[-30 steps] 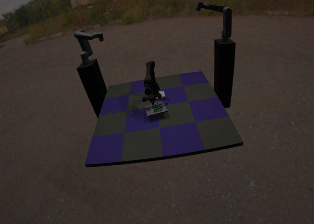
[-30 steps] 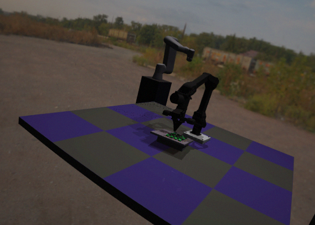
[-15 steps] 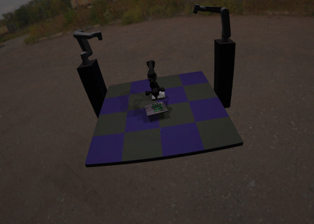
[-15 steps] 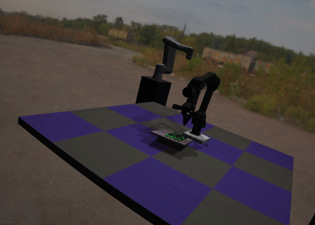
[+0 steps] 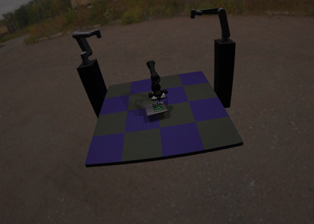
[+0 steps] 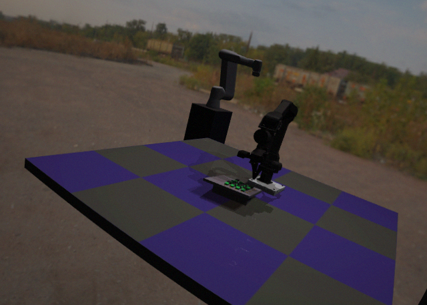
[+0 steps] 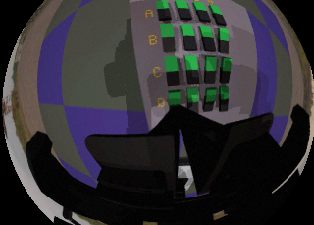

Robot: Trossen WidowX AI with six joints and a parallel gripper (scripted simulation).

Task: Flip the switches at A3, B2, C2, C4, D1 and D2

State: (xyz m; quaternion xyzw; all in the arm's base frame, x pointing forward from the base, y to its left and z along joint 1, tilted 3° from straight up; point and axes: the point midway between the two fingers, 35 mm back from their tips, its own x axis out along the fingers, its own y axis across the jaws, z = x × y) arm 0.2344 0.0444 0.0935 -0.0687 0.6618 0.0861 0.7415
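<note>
The grey switch panel [image 5: 150, 111] [image 6: 214, 179] [image 7: 139, 33] carries four rows and four columns of green-and-black rocker switches. In the wrist view, A3 [image 7: 201, 12], B2 [image 7: 187, 36], C2 [image 7: 191, 70], C4 [image 7: 226, 71], D1 [image 7: 175, 97] and D2 [image 7: 192, 95] show green on their far halves. Which ends are raised is hard to tell. My gripper [image 5: 159, 100] [image 6: 254, 178] [image 7: 177, 110] is shut and empty. Its tips are by the panel's arm-side edge, just on the arm's side of D1 and D2 in the wrist view. They overlap D1's near end; contact cannot be told.
The arm's white base plate [image 5: 158, 97] [image 6: 275, 187] stands close behind the panel. The panel is on a purple and grey checkered table [image 5: 142, 145] [image 6: 172, 205]. Two grey arms on black pedestals [image 5: 91, 86] [image 5: 223, 72] stand beyond the table's sides.
</note>
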